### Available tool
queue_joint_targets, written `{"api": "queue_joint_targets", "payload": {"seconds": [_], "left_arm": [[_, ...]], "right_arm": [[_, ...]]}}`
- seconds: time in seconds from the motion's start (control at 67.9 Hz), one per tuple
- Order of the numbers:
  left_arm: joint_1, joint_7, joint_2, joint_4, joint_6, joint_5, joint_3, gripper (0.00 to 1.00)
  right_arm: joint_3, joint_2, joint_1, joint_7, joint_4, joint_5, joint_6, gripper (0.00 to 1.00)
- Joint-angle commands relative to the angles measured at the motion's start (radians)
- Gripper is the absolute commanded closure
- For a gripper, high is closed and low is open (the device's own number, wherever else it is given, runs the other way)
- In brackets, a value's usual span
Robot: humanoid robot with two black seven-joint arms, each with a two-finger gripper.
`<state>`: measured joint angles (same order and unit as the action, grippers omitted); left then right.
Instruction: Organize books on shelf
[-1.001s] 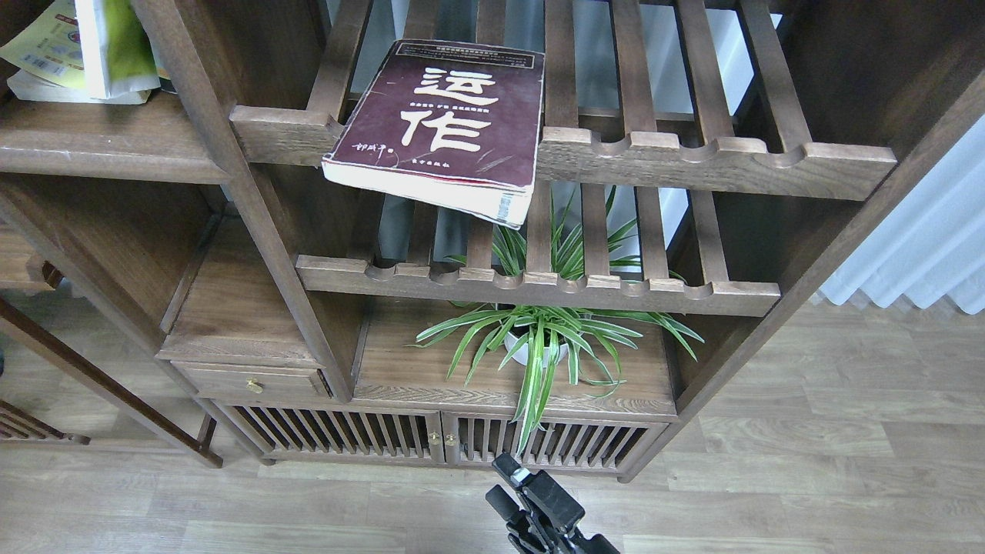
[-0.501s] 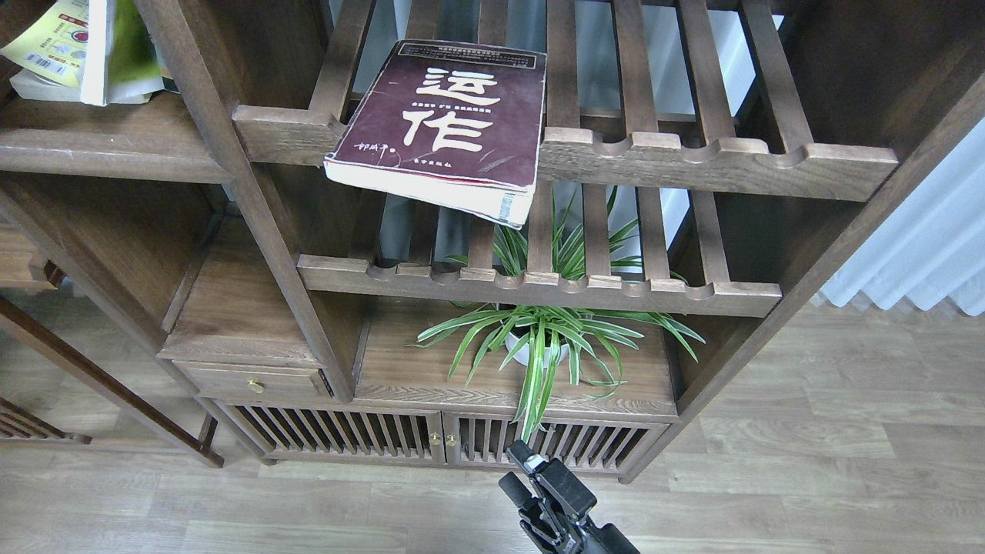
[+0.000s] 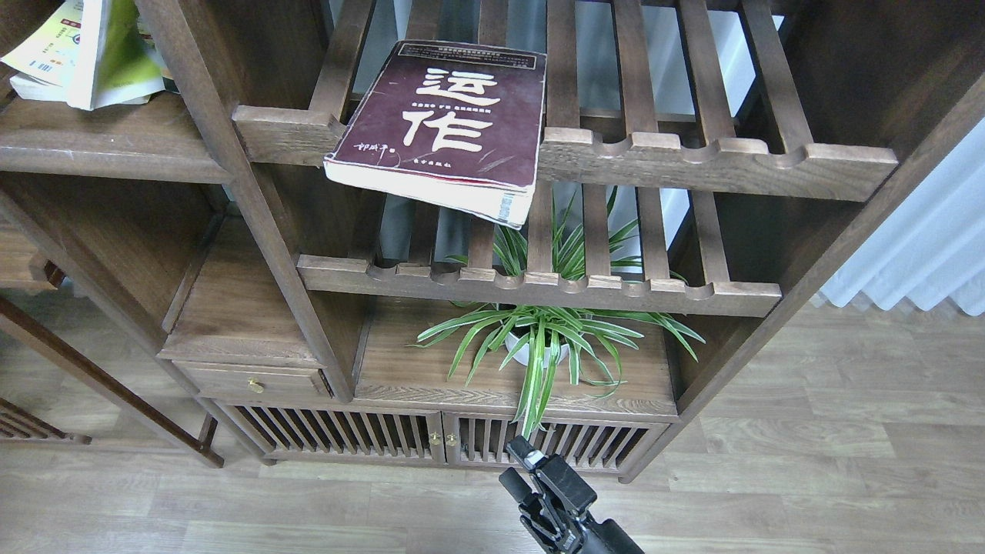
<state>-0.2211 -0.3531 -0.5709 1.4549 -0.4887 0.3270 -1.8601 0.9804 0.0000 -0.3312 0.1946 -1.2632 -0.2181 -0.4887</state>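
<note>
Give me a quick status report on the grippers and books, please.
One gripper low, holding nothing, open. Maroon book overhangs slatted rack. Other books on plank shelf. Plant between.

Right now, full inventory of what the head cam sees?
maroon book: 1, maroon with white characters, flat on the upper slatted rack, front corner overhanging the rail
yellow-green book: 1, yellow-green with white edges, top left on the solid shelf
other book or leaflet: at least 1, pale yellow, beside it, partly cut off
slatted racks: 2, brown, centre
spider plant: 1, green and white, white pot, below the lower rack
drawer: 1, brown, brass knob, lower left
slatted cabinet doors: 2, brown, bottom
curtain: 1, white, right
gripper: 1, black, bottom centre over the floor, holding nothing; which arm is unclear
</note>
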Motion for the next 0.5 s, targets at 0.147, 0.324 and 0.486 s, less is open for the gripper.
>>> {"api": "queue_joint_targets", "payload": {"seconds": [0.147,0.324,0.486], "left_arm": [[0.132,-0.003,0.072,-0.002,0.0,-0.1,0.016,0.0],[0.213,-0.006,0.147,-0.008,0.0,-0.102,0.021,0.0],[0.264,-0.004,0.184,-0.027,0.0,-0.102,0.027,0.0]], "right_arm": [[0.0,0.0,0.026,0.0,-0.021,0.013,0.0,0.19],[-0.003,0.0,0.043,0.0,-0.068,0.026,0.0,0.19],[-0.003,0.0,0.046,0.0,-0.116,0.089,0.0,0.19]]}}
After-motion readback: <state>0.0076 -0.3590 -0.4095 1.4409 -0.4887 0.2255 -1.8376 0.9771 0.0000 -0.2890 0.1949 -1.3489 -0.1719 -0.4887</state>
